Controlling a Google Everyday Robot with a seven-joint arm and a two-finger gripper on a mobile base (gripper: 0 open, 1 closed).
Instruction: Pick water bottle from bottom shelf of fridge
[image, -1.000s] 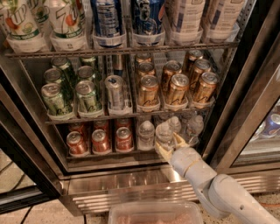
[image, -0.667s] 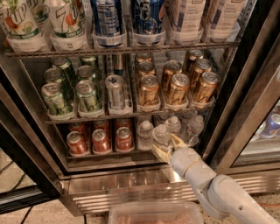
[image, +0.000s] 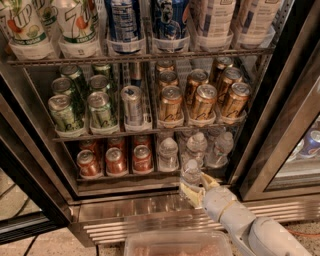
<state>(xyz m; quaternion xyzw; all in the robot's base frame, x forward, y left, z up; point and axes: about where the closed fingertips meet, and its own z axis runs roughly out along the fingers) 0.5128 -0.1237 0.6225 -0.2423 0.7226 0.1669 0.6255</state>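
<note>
My gripper (image: 196, 190) is at the front edge of the bottom shelf (image: 125, 176) of the fridge (image: 280, 115), shut on a small clear water bottle (image: 191, 173) with a pale cap. The bottle stands upright between the pale fingertips (image: 186, 191), out in front of the shelf edge above the ribbed base panel. Several more water bottles (image: 168, 152) stand on the bottom shelf right of the red soda cans (image: 116, 161). My white arm (image: 250, 225) comes in from the lower right.
Gold cans (image: 202, 102) and green cans (image: 65, 112) fill the middle rack, large bottles the top rack. A dark open door edge (image: 30, 180) stands at the left, a steel frame post at the right. A clear plastic container (image: 177, 245) sits below the base panel.
The gripper has pulled back out of the shelf toward the camera and slightly right, bringing the held water bottle with it past the shelf's front edge.
</note>
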